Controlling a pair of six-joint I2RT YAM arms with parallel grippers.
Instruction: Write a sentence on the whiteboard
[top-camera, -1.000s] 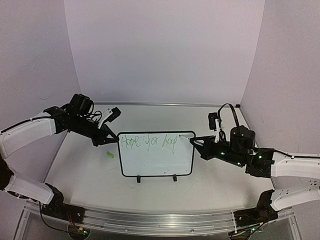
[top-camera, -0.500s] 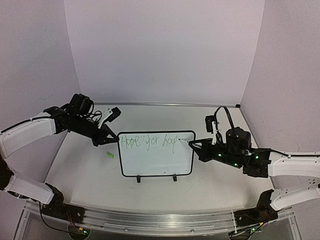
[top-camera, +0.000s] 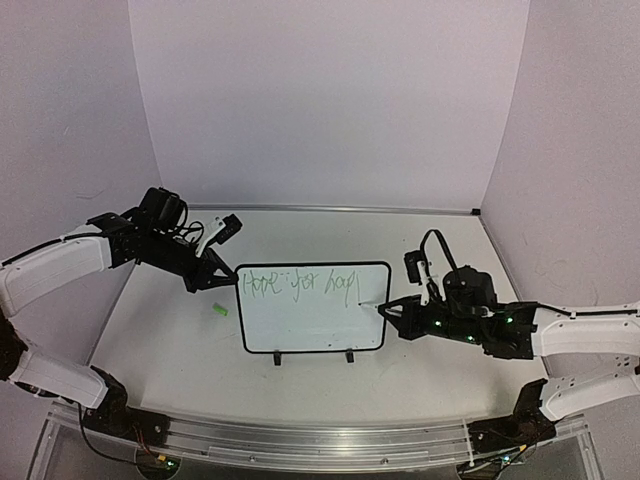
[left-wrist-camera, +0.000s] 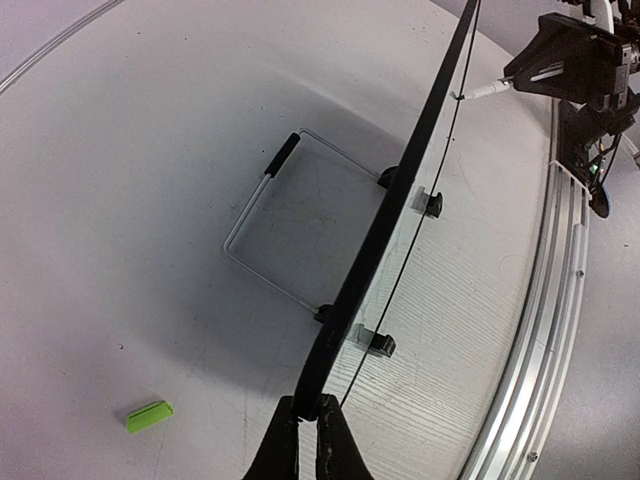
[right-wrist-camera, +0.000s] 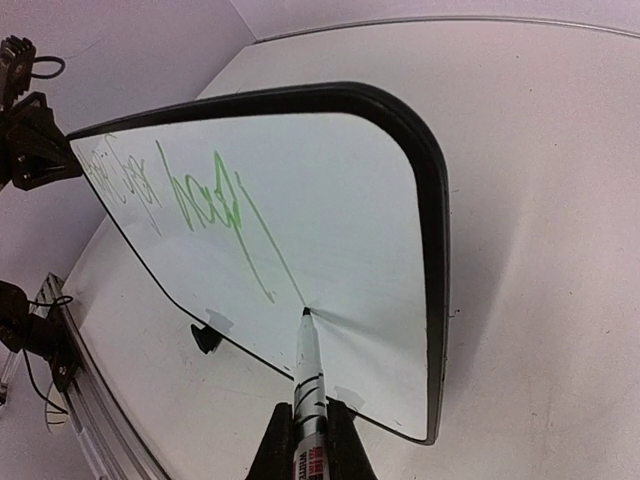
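Right gripper (right-wrist-camera: 308, 425) is squeezed shut on a marker (right-wrist-camera: 306, 365), low on its body. I see the tip touching the whiteboard (top-camera: 312, 328) toward its right side, about halfway down, at the end of a long green tail. Left gripper (left-wrist-camera: 308, 432) is pinched tight on the board's thin black edge at the top left corner. The board stands on its feet, with a wire leg behind it, in the middle of the surface (top-camera: 430, 240) between my two arms. The sentence (top-camera: 298, 284) runs along the top and reads something like "Hope for hap", so I think more letters are needed. I guess the board is light and stiff and would slide or tip if I pushed hard, so its edge is the right place to hold. The marker looks thin and smooth, so a firm squeeze close to the tip should stop it twisting. A small green cap (left-wrist-camera: 150, 415) lies near the board.
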